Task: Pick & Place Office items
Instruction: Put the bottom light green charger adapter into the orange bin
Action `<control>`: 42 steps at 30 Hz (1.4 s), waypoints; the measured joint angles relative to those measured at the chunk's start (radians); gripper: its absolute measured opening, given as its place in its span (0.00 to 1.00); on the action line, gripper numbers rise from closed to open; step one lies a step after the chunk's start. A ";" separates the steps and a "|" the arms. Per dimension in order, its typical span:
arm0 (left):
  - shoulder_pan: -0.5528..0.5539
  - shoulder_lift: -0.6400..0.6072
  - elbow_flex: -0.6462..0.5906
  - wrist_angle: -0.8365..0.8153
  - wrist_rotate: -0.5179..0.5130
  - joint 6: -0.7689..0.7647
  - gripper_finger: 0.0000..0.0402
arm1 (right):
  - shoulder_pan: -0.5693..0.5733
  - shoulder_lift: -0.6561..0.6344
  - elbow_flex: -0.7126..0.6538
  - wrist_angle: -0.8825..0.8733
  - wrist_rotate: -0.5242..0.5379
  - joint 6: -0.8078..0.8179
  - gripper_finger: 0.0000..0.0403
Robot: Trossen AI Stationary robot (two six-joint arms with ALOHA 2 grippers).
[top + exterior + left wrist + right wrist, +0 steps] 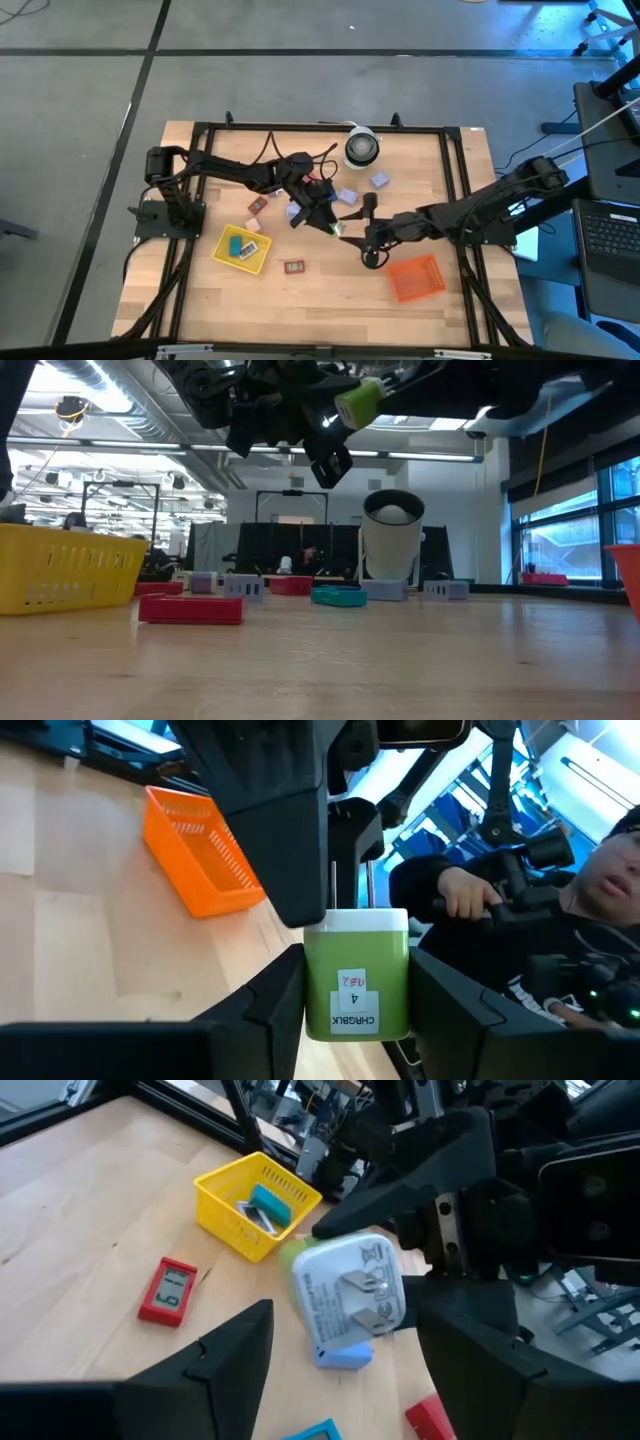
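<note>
Your left gripper (355,1010) pinches a green blocky charger with a white plug end (356,985) above the table's middle. The right gripper (345,1345), at its 3 o'clock, seems spread around the plug end. Let go early and it drops onto the pale wooden table (330,285). Behind: a bright workshop.

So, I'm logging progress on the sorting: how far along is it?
Early. Done: the yellow tray holds a teal piece. In hand: the left gripper holds a green piece up off the table, facing the right gripper. Left: the orange tray looks empty; red piece and lavender pieces remain loose.
</note>
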 joint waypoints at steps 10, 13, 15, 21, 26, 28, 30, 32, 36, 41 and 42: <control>-0.002 0.000 0.000 0.001 0.011 0.002 0.36 | -0.035 0.021 0.025 0.013 -0.069 0.008 0.60; -0.001 0.000 0.000 0.001 0.018 0.003 0.36 | -0.041 0.021 0.025 0.015 -0.083 0.000 0.56; -0.001 0.000 0.000 0.001 0.022 0.003 0.36 | -0.049 0.021 0.025 0.017 -0.118 0.000 0.52; -0.003 0.000 0.000 0.002 0.037 -0.002 0.36 | -0.054 0.021 0.025 0.030 -0.166 -0.026 0.39; -0.003 0.000 0.000 0.003 0.044 -0.012 0.37 | -0.054 0.021 0.025 0.031 -0.168 -0.038 0.38; -0.003 0.000 0.000 0.003 0.047 -0.012 0.37 | -0.054 0.021 0.025 0.032 -0.175 -0.038 0.38; -0.003 0.000 0.000 0.002 0.049 -0.012 0.37 | -0.054 0.021 0.025 0.033 -0.195 -0.038 0.38; -0.003 0.000 0.000 0.002 0.050 -0.013 0.38 | -0.055 0.021 0.025 0.035 -0.203 -0.038 0.38; -0.002 0.000 0.000 0.001 0.049 -0.015 0.42 | -0.055 0.021 0.025 0.035 -0.203 -0.037 0.38; 0.008 0.000 0.000 -0.002 0.051 -0.015 0.49 | -0.054 0.020 0.025 0.034 -0.203 -0.039 0.38; 0.011 0.000 0.000 -0.002 0.051 -0.015 0.49 | -0.054 0.018 0.025 0.032 -0.203 -0.040 0.38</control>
